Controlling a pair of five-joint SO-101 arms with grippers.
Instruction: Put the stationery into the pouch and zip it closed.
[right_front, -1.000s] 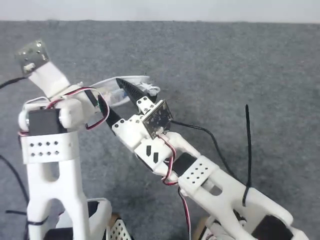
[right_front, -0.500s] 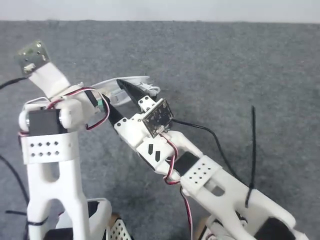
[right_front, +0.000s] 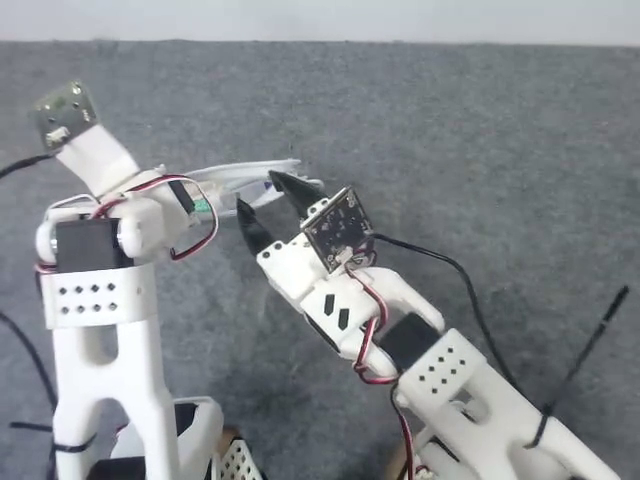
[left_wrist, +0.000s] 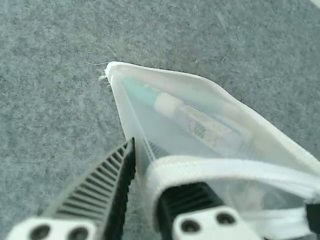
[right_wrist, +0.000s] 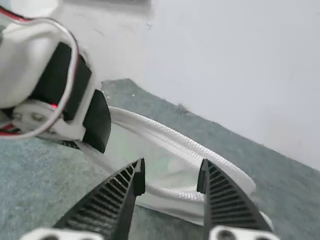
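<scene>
Item 1. Right gripper (right_front: 257, 190), black ribbed jaws on a white printed arm that comes in from the near right corner of the table. Jaws spread apart, nothing between them. The tips stand just short of the pouch's zip edge.

Item 2. Left gripper (left_wrist: 147, 170), black ribbed jaws on the white arm at the near left. Jaws clenched on one end of the pouch, its wall pinched between them.

Item 3. Translucent white soft plastic pouch (left_wrist: 200, 125), edged with a white woven zip band (right_wrist: 170, 137). In the high view it lies between the two grippers, its long axis across the table, running from the left gripper toward the right arm's side. In the right wrist view the two runs of the band stand apart. Contents: one white pen with a teal end (left_wrist: 180, 112), lying along the pouch's length, teal end toward the left gripper.

Item 4. Grey felt table surface (right_front: 480, 130), under and beyond the pouch.

Item 5. White wall (right_wrist: 240, 65), behind the table's far edge.
</scene>
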